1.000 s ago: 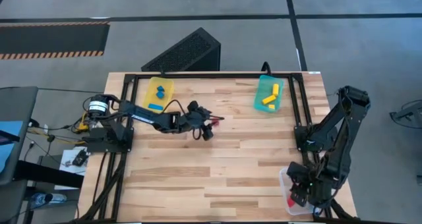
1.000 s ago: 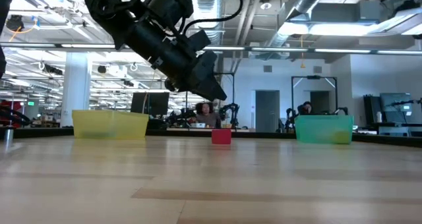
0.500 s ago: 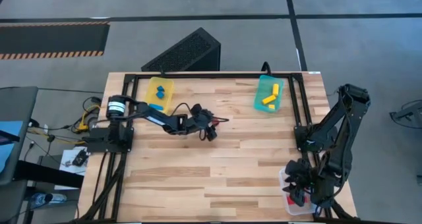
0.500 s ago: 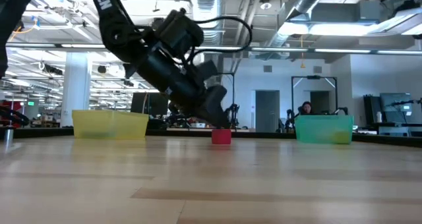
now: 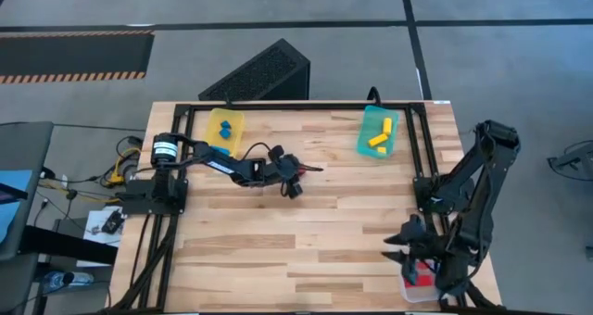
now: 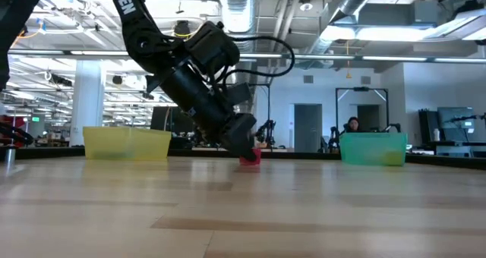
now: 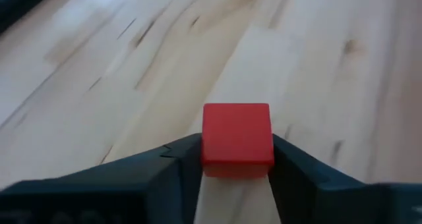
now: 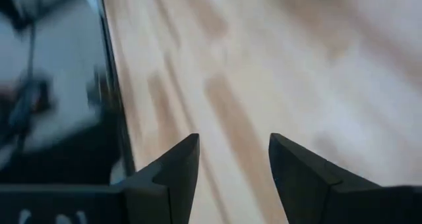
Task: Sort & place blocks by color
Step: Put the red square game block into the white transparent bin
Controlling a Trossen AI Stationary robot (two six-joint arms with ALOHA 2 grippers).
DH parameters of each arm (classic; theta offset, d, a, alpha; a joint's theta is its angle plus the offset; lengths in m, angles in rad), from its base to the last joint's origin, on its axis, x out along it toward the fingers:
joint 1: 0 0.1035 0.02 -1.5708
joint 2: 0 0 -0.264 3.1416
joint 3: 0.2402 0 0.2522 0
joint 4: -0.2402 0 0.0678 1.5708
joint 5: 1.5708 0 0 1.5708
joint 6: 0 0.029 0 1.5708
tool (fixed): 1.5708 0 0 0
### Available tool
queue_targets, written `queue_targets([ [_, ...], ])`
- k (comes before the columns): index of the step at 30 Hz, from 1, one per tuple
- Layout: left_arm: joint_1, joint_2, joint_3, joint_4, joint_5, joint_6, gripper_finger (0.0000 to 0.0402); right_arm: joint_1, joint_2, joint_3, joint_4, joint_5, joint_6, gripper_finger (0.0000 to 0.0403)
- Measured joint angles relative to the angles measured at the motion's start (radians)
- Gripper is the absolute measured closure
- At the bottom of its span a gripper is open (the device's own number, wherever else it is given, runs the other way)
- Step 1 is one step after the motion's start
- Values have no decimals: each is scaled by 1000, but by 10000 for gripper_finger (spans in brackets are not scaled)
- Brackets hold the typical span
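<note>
A red block, a small cube, sits on the wooden table left of the middle. My left gripper has come down on it from the table's left and is shut on it; the low view shows the block below the fingers. My right gripper hangs open over the near right corner with nothing between its fingers. Beside it, a clear tray holds red blocks. My left gripper pinches the red block between its two fingers, one on each opposite side face. The fingers slant down at it from the table's left side. The block stands upright with its bottom on the table.
A yellow tray with blue blocks stands at the far left, and a teal tray with yellow blocks at the far right. A black frame runs along the table's far edge. Bare wood lies between the trays and the near edge.
My left gripper has come down toward the table onto the red block, and its fingers now lie against the block's sides. My right gripper has turned at the wrist, swinging out from over the clear tray toward the table's left, which uncovers the red blocks in the tray.
</note>
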Motion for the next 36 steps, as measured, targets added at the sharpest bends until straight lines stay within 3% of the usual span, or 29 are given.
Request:
queue_targets([
  [2, -7, 0, 0, 36, 27, 35, 301, -1, 37, -13, 57, 153, 0, 202],
  [5, -28, 0, 0, 101, 100, 84, 301, -20, 110, -43, 136, 328, -21, 205],
  [10, -71, -5, 19, 192, 201, 176, 301, -112, 238, -86, 162, 387, 138, 206],
  [14, -145, -5, 76, 223, 251, 364, 301, -187, 313, -116, 197, 434, 433, 198],
  [16, -190, -6, 110, 222, 288, 463, 301, -219, 334, -119, 217, 430, 492, 190],
  [22, -298, -6, 204, 215, 313, 633, 301, -267, 346, -120, 280, 412, 453, 167],
  [27, -323, -7, 259, 134, 338, 678, 299, -297, 345, -120, 546, 405, 188, 163],
  [31, -325, -7, 261, 135, 351, 683, 299, -306, 344, -124, 662, 395, 32, 163],
  [36, -322, -7, 261, 126, 353, 690, 299, -308, 340, -124, 675, 388, 28, 163],
])
